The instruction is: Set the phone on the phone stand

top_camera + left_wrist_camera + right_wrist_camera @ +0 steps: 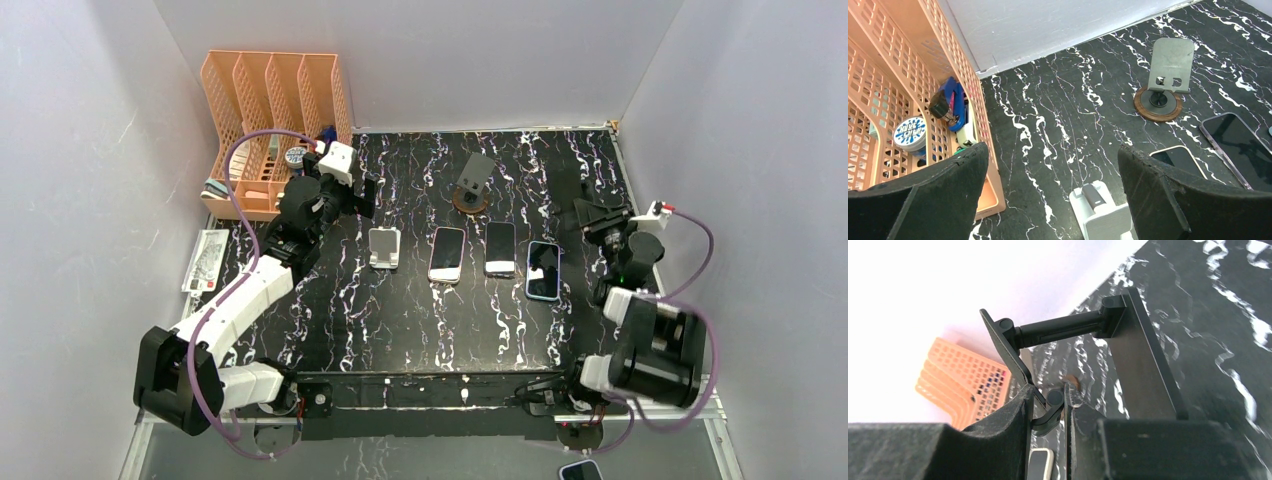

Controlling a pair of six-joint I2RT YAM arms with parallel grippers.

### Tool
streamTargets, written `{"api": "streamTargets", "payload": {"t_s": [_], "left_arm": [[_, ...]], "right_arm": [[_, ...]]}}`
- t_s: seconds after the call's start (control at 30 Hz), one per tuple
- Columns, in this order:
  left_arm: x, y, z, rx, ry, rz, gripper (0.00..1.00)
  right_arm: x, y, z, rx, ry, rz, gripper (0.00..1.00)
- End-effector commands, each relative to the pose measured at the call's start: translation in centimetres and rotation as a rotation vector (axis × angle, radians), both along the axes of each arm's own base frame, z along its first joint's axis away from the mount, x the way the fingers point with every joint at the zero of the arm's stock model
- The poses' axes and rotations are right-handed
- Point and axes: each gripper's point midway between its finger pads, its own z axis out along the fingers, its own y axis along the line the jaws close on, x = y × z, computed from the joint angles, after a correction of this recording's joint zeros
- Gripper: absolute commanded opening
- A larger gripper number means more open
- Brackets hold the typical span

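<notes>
Left fingers (943, 192) fill the bottom corners of the left wrist view, spread wide and holding nothing. Between them, lower down, a white phone stand (1105, 222) sits on the desk (1048, 110). A grey stand (1170, 62) rises beyond it, and an orange file rack (893, 75) stands at left.

Seen from the right wrist, the right fingers (1010, 420) are clamped on the hinge of a black phone stand (1143, 370).

From above, the left phone (447, 255), middle phone (500, 249) and blue-edged phone (543, 270) lie in a row mid-desk, each flat on the desk, between the white and black stands.
</notes>
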Motion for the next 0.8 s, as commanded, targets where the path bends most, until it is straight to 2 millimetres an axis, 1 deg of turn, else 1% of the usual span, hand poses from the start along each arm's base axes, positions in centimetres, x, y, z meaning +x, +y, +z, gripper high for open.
{"api": "streamTargets", "payload": {"t_s": [0.0, 0.07, 0.13, 0.17, 0.3, 0.47, 0.53, 0.67, 0.77], "left_arm": [[0.1, 0.0, -0.2, 0.004, -0.007, 0.01, 0.98], [0.1, 0.0, -0.3, 0.007, -0.004, 0.009, 0.98], [0.1, 0.1, -0.4, 0.013, -0.001, 0.012, 0.98], [0.1, 0.2, -0.4, 0.017, -0.002, 0.017, 0.98], [0.1, 0.4, -0.5, 0.029, -0.001, 0.022, 0.98], [0.2, 0.4, -0.6, 0.033, 0.001, 0.022, 0.98], [0.1, 0.4, -0.7, 0.037, 0.002, 0.022, 0.98], [0.1, 0.6, -0.7, 0.044, 0.002, 0.028, 0.98], [0.2, 0.5, -0.9, 0.048, 0.007, 0.026, 0.98]], "right_arm": [[2.4, 1.2, 7.4, 0.046, -0.309, 0.122, 0.01], [3.3, 1.9, 7.6, 0.077, -0.343, 0.156, 0.01], [4.1, 2.9, 7.3, 0.111, -0.352, 0.187, 0.01], [4.5, 3.4, 6.9, 0.132, -0.343, 0.195, 0.01], [5.4, 4.9, 6.2, 0.18, -0.335, 0.175, 0.01], [6.4, 5.7, 5.3, 0.278, -0.319, 0.117, 0.01], [6.7, 5.7, 4.8, 0.341, -0.31, 0.097, 0.01], [6.9, 5.5, 3.1, 0.465, -0.286, 0.037, 0.01], [7.2, 5.7, 1.9, 0.493, -0.26, 0.003, 0.01]]}}
